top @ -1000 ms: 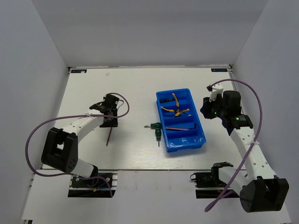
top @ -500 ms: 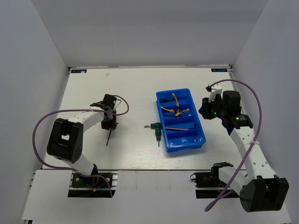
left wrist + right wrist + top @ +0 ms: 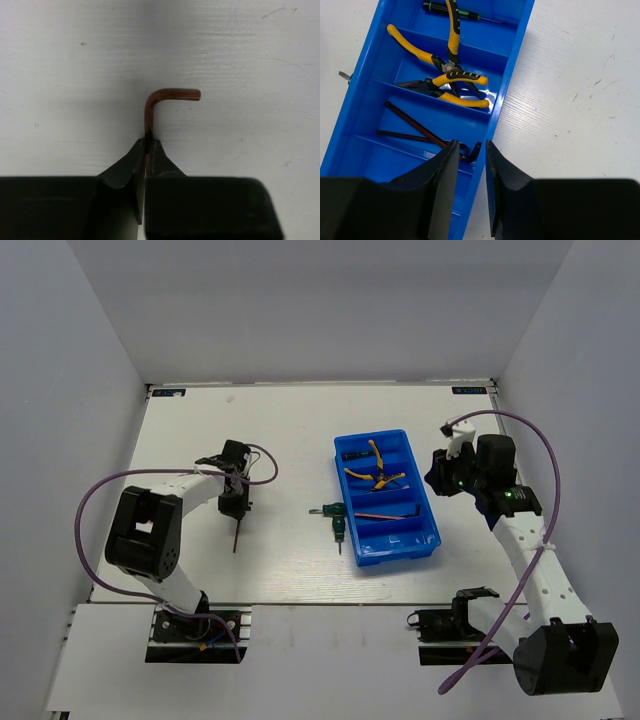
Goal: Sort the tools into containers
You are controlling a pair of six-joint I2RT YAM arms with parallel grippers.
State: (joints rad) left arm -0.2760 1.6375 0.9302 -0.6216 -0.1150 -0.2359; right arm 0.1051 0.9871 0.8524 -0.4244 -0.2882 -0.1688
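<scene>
My left gripper is shut on the long arm of a brown L-shaped hex key that lies on the white table; the short arm points right. From above, this gripper sits left of centre with the key trailing toward the near edge. The blue tray holds two yellow-handled pliers, a thin screwdriver and two dark hex keys. My right gripper hangs open over the tray's right rim, holding nothing. A stubby green-black tool lies just left of the tray.
White walls enclose the table on the left, right and far sides. Purple cables loop off both arms. The arm bases stand on the near edge.
My left gripper has come down on the hex key and shut on it. The right arm has not moved.
</scene>
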